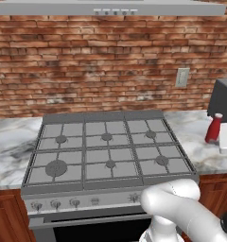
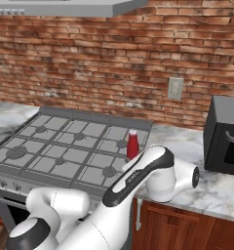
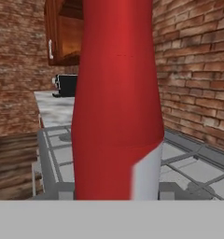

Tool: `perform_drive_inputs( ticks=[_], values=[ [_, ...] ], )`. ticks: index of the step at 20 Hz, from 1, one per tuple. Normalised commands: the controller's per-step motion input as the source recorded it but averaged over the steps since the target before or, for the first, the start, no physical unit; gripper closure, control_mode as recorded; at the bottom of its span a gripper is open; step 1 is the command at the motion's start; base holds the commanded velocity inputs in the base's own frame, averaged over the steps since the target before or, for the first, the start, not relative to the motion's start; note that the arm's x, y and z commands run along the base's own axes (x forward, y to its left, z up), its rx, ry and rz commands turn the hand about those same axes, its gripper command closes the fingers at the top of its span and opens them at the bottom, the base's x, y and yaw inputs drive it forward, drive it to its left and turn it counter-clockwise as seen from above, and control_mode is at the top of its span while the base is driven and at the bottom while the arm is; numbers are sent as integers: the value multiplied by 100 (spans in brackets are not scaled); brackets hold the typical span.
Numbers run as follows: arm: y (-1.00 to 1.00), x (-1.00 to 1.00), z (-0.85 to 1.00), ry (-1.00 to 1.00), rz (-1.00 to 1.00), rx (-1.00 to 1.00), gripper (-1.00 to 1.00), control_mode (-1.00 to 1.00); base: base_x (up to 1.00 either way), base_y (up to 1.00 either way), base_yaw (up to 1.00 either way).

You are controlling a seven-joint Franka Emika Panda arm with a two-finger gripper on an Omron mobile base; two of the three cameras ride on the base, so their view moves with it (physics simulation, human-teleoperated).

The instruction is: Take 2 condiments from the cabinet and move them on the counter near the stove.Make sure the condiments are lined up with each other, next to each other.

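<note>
Saw the red bottle [image 1: 213, 128] held straight up in the gripper above the tabletop [image 1: 193, 124], just to the right of the stove [image 1: 108, 146] and near the brick wall [image 1: 87, 66]. Saw the same bottle up very close in the hand view, right in the middle, with the stove grates low behind it and the cabinet [image 3: 62, 32] far off at the back. Spotted a white bit of the end effector [image 1: 223, 137] right beside the bottle at the edge of the left base view. Took the finger tips to be squeezed on the bottle. Took the bottle to be hanging above the tabletop, not sitting on it.

Guessed the bottle to be light and made of smooth plastic. Thought it a bit squishy, so a hard pinch might dent it. Thought it slippery too, and tall and thin, so easy to knock over. Judged the best place to hold it to be around the fat middle of the body, not up at the pale cap [image 2: 132, 132]. Found no brown shaker near the stove yet.
</note>
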Motion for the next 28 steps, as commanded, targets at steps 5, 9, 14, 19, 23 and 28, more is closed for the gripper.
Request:
perform_drive_inputs(
  ticks=[5,9,14,19,23,28],
  values=[
    [0,6,-38,0,0,0,100,-100,0,0,0],
    [0,6,-36,0,0,0,100,-100,0,0,0],
    [0,5,-36,0,0,0,100,-100,0,0,0],
    [-3,6,-35,0,0,0,100,-100,0,0,0],
    [-16,15,-31,0,0,2,100,-100,0,0,0],
    [-30,25,-27,0,0,3,100,-100,0,0,0]
  ],
)
